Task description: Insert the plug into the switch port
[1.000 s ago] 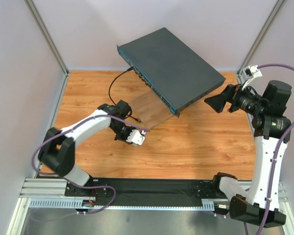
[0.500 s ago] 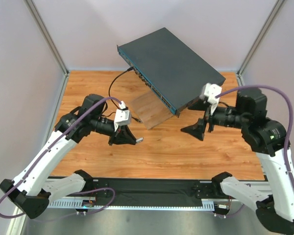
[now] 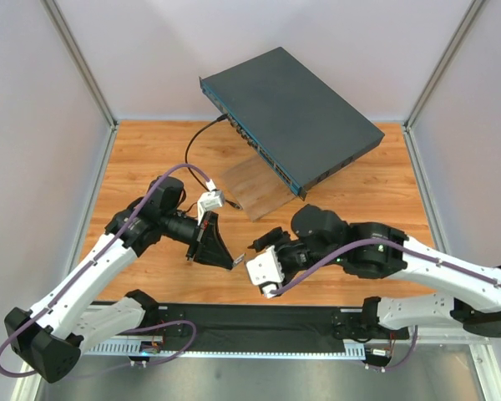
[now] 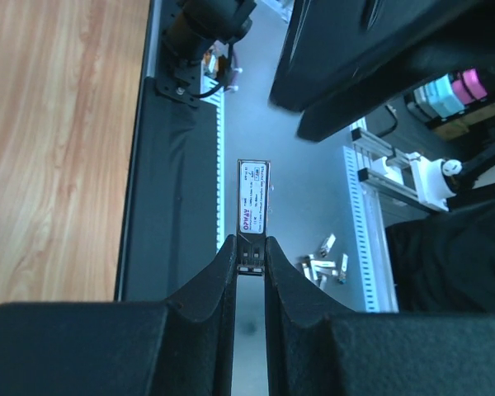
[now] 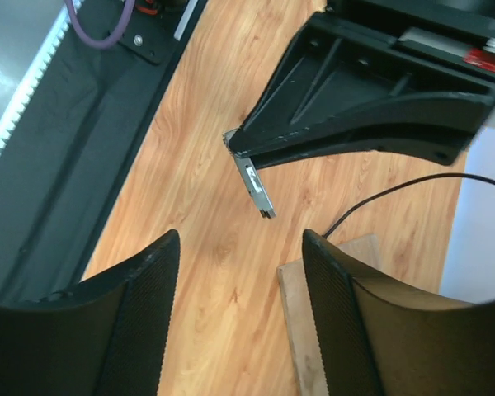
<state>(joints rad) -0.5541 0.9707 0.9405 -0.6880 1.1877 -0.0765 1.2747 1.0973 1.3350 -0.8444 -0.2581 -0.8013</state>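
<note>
Plug [image 4: 254, 202], slim silver metal module, likely light and stiff, sat tail-pinched in left end effector [image 4: 249, 250]; right end effector [image 5: 241, 276] gaped empty.

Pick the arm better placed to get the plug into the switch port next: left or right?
Left, probably. The left gripper is shut on the plug; the right gripper is open and empty. Caveat: the plug points only roughly toward the switch, so the arm must reorient first.
</note>
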